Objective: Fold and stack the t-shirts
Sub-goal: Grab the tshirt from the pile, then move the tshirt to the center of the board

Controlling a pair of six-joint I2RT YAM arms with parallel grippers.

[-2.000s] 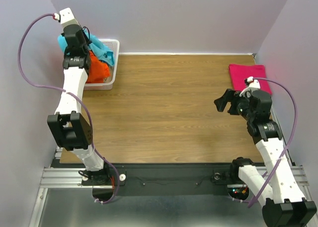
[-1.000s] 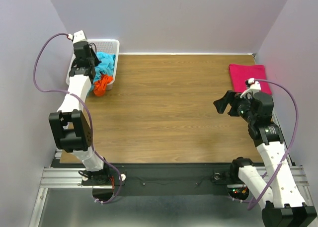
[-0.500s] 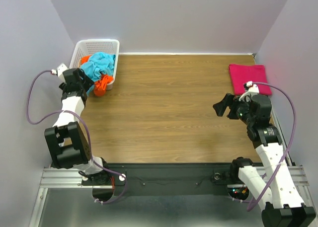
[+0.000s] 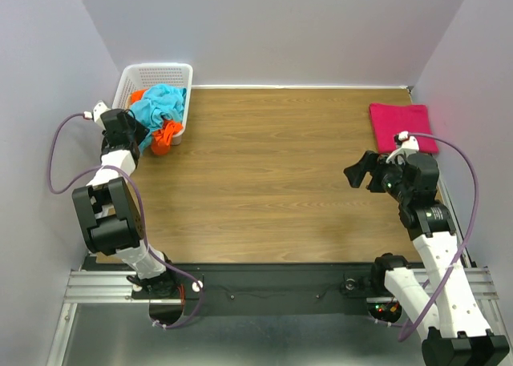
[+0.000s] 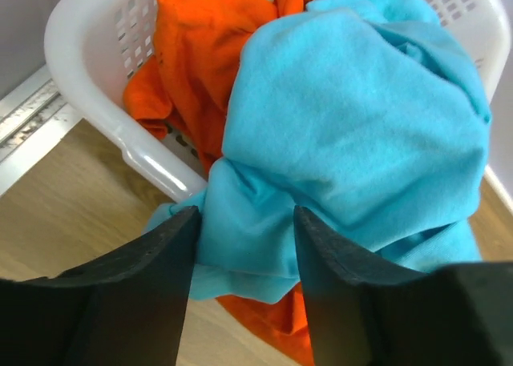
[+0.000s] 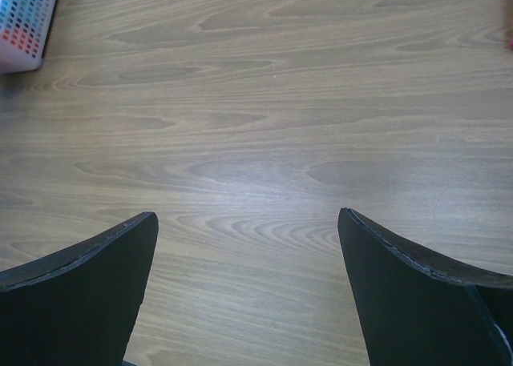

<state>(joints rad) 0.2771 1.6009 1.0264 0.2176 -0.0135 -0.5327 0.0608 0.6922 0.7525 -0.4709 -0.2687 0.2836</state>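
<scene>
Shirts dropped back: turquoise-blue cloth t-shirt [image 5: 361, 126] & bright orange cloth t-shirt [image 5: 200, 38] now slump over rim of white plastic lattice basket [image 5: 80, 38]. Left hand [image 5: 244, 214] backed off, released, flanking turquoise fold; regrasp prob. needed. Right hand [image 4: 361, 167] wide open, empty, over wooden table [image 4: 264, 158]; folded magenta-pink t-shirt [image 4: 398, 122] far right. The 2 tangled shirts + basket wall may snag.

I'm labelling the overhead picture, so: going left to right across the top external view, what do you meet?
left gripper → turquoise-blue t-shirt → right gripper → magenta-pink t-shirt. The white basket and the orange t-shirt overlap the turquoise one, so they are left out.
</scene>
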